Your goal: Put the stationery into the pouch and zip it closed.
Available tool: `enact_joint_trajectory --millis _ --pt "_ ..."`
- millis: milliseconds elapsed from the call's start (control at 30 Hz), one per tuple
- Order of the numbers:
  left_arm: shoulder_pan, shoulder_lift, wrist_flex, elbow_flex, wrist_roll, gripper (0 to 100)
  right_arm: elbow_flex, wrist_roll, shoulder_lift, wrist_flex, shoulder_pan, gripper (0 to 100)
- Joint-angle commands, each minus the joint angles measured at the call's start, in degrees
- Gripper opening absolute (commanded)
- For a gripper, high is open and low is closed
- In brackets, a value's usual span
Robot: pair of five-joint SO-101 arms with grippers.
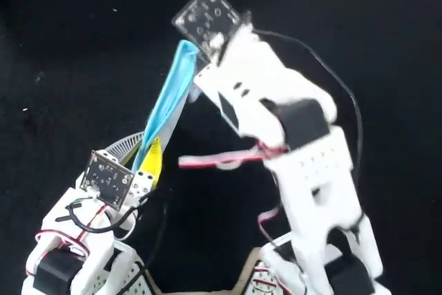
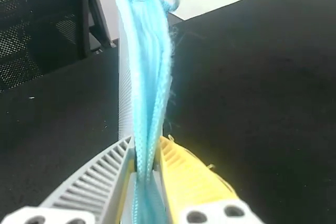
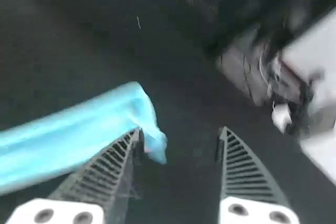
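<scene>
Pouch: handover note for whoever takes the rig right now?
Left gripper: shut on one end of the blue pouch.
Right gripper: open, one finger beside the pouch's far end, not gripping it.
Pouch: stretched edge-up between the two arms over the black table.
Done: cannot tell whether the stationery is inside or whether the zip is shut.
Left: check contents, then probably take the zip pull with the right gripper and close it.
</scene>
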Motion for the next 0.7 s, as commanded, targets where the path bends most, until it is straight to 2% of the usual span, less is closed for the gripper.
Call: enact_joint_trajectory --millis 0,133,200,267,300,367,433,667 --pt "0.13 0.44 0.09 1.19 0.53 3 -3.12 -0.62 -5.93 2.37 -2.64 21.9" --pt "-0.13 0.44 -0.53 1.36 0.53 3 -2.68 -0.62 -10.42 10.37 -2.64 20.9" --pt "-0.13 0.44 -1.05 1.54 0.53 3 0.4 -0.62 -12.44 12.57 -1.05 14.3" --pt "0.31 0.44 -1.93 2.42 0.53 3 5.49 -0.62 -14.55 12.4 -0.44 2.4" --pt "0.31 0.44 -2.64 3.03 0.53 3 8.22 -0.62 -15.78 11.69 -0.26 0.8" --pt "-0.22 0.44 -4.31 4.35 0.53 3 14.55 -0.62 -18.59 10.29 -0.18 4.4" --pt "-0.22 0.44 -5.1 5.14 0.53 3 21.58 -0.79 -22.02 7.82 -0.26 1.1" --pt "0.04 0.44 -4.84 5.41 0.53 3 47.25 -6.33 -37.32 -8.35 -0.62 1.1"
